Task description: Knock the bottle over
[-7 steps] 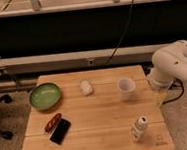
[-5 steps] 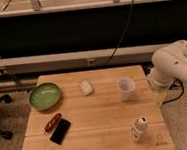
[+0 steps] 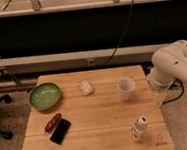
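Plainly, the bottle (image 3: pixel 139 128) stands upright near the front right corner of the worktop (image 3: pixel 102 120). The pincer (image 3: pixel 160 97) hangs under the white arm (image 3: pixel 174 68) just off the right edge (a dim yellowish shape); how far open it is, I cannot tell. The arm is cut off at the right

Count as I read it from the console: one wooden table (image 3: pixel 102 120) bearing six things. One green bowl (image 3: pixel 45 95) at far left; one small white lump (image 3: pixel 86 87) at far centre; one white cup (image 3: pixel 126 86) at far right; one reddish packet (image 3: pixel 53 122) and one flat black slab (image 3: pixel 60 131), just beside each other at near left; one bottle (image 3: pixel 139 128), upright at near right. One arm (image 3: pixel 174 68), with one gripper (image 3: pixel 160 97) hanging just off the table's right edge
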